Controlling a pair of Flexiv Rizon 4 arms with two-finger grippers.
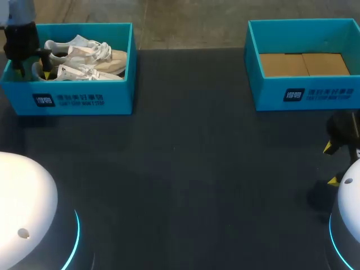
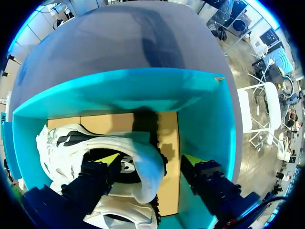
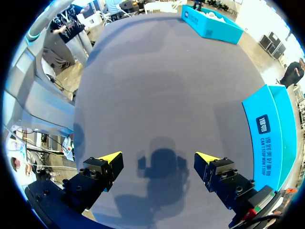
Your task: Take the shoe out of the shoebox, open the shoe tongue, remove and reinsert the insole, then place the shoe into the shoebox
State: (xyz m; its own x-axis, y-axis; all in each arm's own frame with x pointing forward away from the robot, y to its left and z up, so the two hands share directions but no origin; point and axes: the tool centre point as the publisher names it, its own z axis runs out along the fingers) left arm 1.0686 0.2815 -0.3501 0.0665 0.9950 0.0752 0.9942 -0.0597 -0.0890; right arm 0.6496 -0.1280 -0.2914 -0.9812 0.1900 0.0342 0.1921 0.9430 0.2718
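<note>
A white and beige shoe (image 1: 84, 59) lies in the blue shoebox (image 1: 84, 98) at the table's far left. My left gripper (image 1: 34, 66) is down in that box at its left end. In the left wrist view the gripper (image 2: 151, 161) stands open astride the shoe's heel (image 2: 143, 174): one fingertip (image 2: 109, 160) is inside the shoe's opening, the other (image 2: 193, 160) outside the heel with a gap to it. My right gripper (image 1: 331, 164) hangs open over bare table at the right edge, and in its own wrist view (image 3: 159, 160) nothing is between its fingers.
A second blue shoebox (image 1: 304, 93) stands at the far right, with only its cardboard floor (image 1: 304, 64) showing inside. The dark tabletop (image 1: 185, 169) stretches between and in front of the boxes. Beside the shoe's heel the left box's cardboard floor (image 2: 169, 138) shows.
</note>
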